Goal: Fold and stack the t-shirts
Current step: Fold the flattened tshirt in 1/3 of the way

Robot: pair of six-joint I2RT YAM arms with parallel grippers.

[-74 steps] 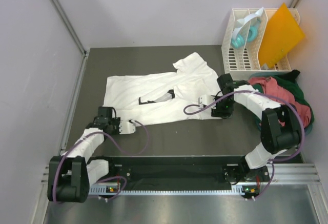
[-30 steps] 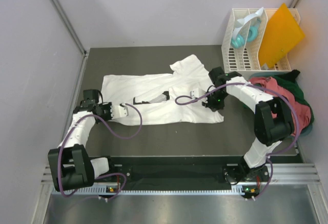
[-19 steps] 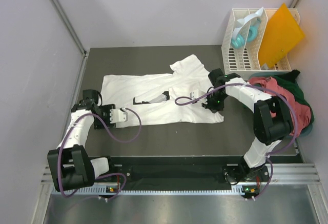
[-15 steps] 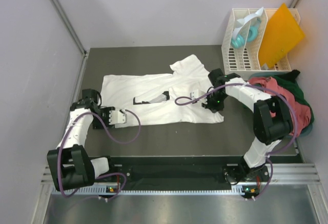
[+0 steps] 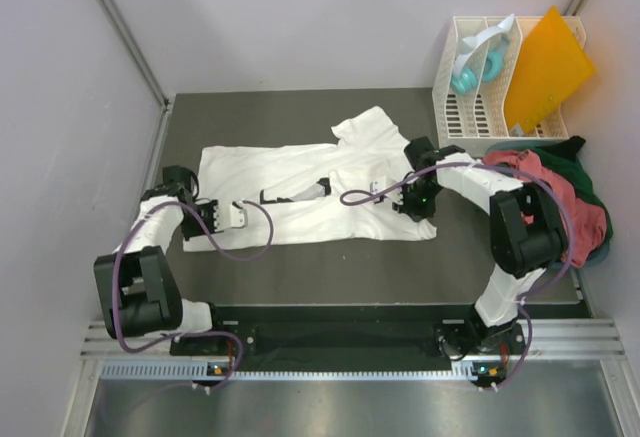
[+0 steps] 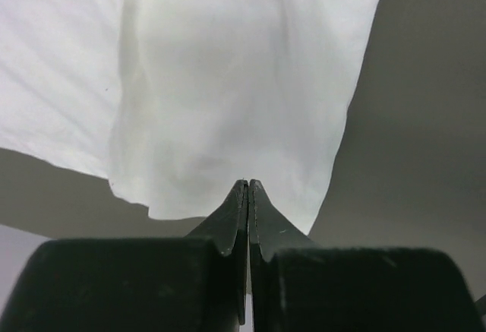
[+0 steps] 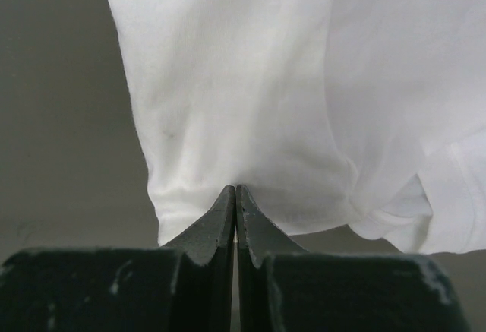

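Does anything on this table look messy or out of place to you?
Yes. The salmon-red t-shirt and dark green t-shirt lie in a crumpled heap at the table's right edge. The white t-shirt is spread out but wrinkled, one part bunched up toward the white rack. The orange sheet leans crooked in that rack.

Left arm (image 5: 155, 225) & right arm (image 5: 470, 179): same build, white rounded shells btwn chunky black joint housings (image 5: 525, 237). Left purple cable (image 5: 240, 254) hangs off left arm in a loose loop. Right purple cable (image 5: 343, 198) does likewise and also runs along the links. Left gripper (image 6: 247, 183): matte black wedge-shaped left fingers (image 6: 228, 226) tapering to thin tips, on squared black blocks (image 6: 114, 286). Right gripper (image 7: 235, 188): same black right fingers (image 7: 262, 237), w/ pale scuffs & specks on its blocks.
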